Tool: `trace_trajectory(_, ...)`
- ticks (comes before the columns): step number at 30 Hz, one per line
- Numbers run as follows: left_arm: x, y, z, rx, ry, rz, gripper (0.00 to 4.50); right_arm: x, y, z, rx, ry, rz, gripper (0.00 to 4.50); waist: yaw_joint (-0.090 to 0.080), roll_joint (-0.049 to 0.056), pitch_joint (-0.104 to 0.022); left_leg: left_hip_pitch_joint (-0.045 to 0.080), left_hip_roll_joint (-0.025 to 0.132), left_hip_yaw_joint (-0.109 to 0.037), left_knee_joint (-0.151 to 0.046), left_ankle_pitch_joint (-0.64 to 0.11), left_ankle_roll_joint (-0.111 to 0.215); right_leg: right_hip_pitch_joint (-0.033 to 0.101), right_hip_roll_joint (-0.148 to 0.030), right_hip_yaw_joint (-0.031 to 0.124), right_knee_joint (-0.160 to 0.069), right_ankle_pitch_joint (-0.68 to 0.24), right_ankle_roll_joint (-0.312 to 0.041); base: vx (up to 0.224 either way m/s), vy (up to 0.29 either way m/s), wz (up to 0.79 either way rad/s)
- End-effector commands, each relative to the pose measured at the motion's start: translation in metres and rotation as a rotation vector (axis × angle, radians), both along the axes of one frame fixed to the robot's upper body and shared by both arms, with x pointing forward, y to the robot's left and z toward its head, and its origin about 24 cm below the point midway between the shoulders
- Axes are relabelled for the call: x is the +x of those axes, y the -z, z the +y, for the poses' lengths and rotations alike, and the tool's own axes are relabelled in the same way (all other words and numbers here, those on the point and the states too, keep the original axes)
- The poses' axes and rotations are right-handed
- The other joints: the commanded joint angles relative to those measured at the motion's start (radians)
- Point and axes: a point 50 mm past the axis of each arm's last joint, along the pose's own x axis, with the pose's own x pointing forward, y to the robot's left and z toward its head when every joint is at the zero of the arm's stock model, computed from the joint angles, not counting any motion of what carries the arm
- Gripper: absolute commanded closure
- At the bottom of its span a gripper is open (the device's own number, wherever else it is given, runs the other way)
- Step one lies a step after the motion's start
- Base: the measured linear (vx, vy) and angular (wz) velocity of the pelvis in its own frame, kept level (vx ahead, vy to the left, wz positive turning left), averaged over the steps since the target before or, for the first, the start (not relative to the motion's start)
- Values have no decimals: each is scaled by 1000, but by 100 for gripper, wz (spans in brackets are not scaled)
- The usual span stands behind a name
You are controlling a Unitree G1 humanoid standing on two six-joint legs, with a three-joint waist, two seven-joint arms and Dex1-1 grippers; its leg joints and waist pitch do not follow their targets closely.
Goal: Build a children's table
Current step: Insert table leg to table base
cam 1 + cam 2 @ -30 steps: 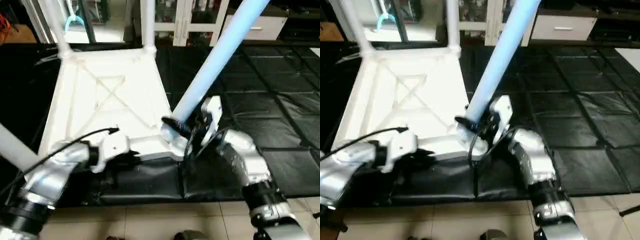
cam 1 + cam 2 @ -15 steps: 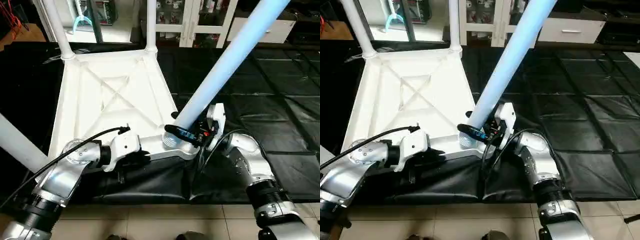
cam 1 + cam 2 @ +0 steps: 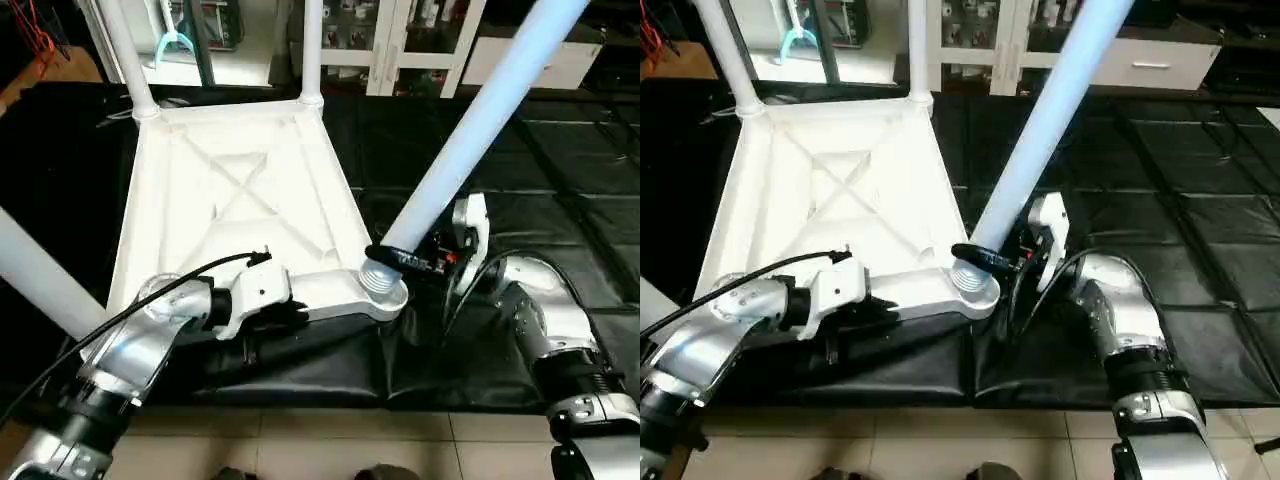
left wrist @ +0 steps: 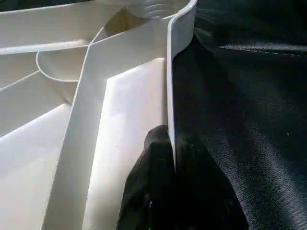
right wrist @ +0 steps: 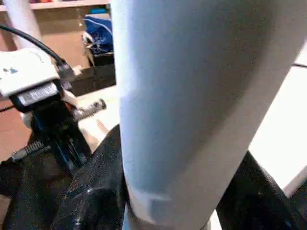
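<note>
The children's table top (image 3: 230, 200) lies upside down on a black mat, ribbed underside up. Two white legs (image 3: 125, 50) (image 3: 312, 50) stand in its far corners. A third leg (image 3: 35, 275) slants up from the near left corner. My right gripper (image 3: 405, 258) is shut on the fourth leg (image 3: 470, 130), just above its threaded end. That end rests tilted at the near right corner socket (image 3: 385, 290). My left gripper (image 3: 290, 310) is shut on the top's near rim (image 4: 169, 86), one black finger (image 4: 153, 182) on each side of it.
The black mat (image 3: 560, 180) spreads out to the right of the top. Tiled floor (image 3: 300, 440) runs along its near edge. A white glass-door cabinet (image 3: 400, 40) and a white drawer unit (image 3: 560, 60) stand at the back.
The camera has shifted. The held leg now stands a little steeper over the near right corner socket. Both grips are unchanged.
</note>
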Motion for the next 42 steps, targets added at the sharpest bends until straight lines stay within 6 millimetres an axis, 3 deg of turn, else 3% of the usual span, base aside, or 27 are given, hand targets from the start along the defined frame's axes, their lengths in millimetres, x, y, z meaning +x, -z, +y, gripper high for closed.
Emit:
trace_trajectory(1, -2, 14, 0, 46, -7, 51, 450, -1, -12, -4, -26, -49, -33, 264, -5, -6, -60, 20, 4, 1, -56, -157, 76, 55, -42, 30, -84, -22, -259, 0, 0, 0)
trace_trajectory(9, -1, 14, -4, 40, 5, 51, 450, -9, 11, -13, -180, -58, 10, 264, -4, -12, -55, 19, 4, 0, -57, -186, 64, 51, -47, 30, -92, -108, -237, 0, 0, 0)
trace_trajectory(13, -1, 14, -5, 38, 11, 51, 450, -9, 16, -18, -234, -48, 8, 264, -5, -8, -54, 21, 5, 1, -58, -185, 64, 48, -47, 30, -94, -111, -240, 0, 0, 0)
trace_trajectory(22, -3, 10, -6, 12, 52, 60, 450, -4, 24, -21, -228, -3, 26, 264, -11, -7, -48, 20, 5, -2, -63, -237, 49, 46, -48, 30, -102, -191, -227, 0, 0, 0)
trace_trajectory(28, -6, 7, -7, -29, 115, 79, 450, -14, 39, -23, -223, -180, 153, 264, -10, 3, -51, 21, 7, -1, -63, -213, 66, 48, -45, 28, -94, -94, -262, 0, 0, 0)
trace_trajectory(30, -6, 7, -7, -30, 120, 82, 450, -15, 40, -23, -220, -190, 163, 264, -7, 1, -53, 19, 7, 0, -62, -189, 77, 52, -44, 27, -90, -48, -275, 0, 0, 0)
trace_trajectory(31, -7, 7, -7, -29, 134, 87, 450, -15, 41, -25, -230, -207, 177, 264, -4, 6, -53, 20, 8, 1, -62, -172, 85, 52, -46, 26, -88, -18, -283, 0, 0, 0)
trace_trajectory(42, -4, 6, -6, 4, 151, 83, 450, -25, 58, -28, -415, -317, 182, 264, -2, 8, -44, 25, 12, 2, -70, -203, 79, 51, -48, 23, -95, -50, -291, 0, 0, 0)
